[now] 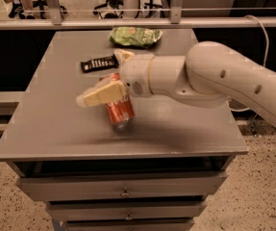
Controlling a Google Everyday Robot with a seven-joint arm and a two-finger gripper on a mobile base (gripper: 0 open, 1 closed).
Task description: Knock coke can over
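Grey metal table (56, 129) with drawers fills the view, and a white arm (214, 76) reaches over the table from its right side. Above the table's middle, the gripper (112, 74) has its fingers spread wide, clasping nothing. A green chip bag (135, 36) lies at the table's far edge. The coke can (120, 112) leans tilted just ahead of the table's centre, its top behind one cream finger (101, 93). A black candy bar wrapper (99, 63) lies behind the table's centre.
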